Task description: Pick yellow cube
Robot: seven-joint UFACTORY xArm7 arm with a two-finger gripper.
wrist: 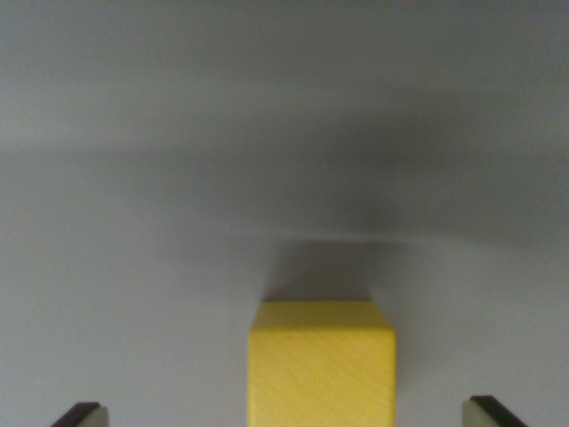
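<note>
a plain grey surface [133, 267] fills nearly the whole wrist view, blurred and streaked, with a darker band of shadow running across its upper half. no edge or corner of it shows, so places cannot be tied to any border.

the yellow cube [320, 365] rests on that surface at the bottom centre of the view, its lower part cut off by the frame. one side face is a darker narrow strip and its top face shows a faint diagonal grain. a soft dark shadow lies on the surface just behind it.

the gripper [289, 414] shows only as two fingertips poking in at the bottom corners: one dark-edged pad at the wrist view's left [84, 414] and one at the wrist view's right [489, 411]. the jaws stand spread wide. the cube sits between them, roughly midway, slightly nearer the right pad, with bare grey surface showing on both sides, so neither pad touches it.
</note>
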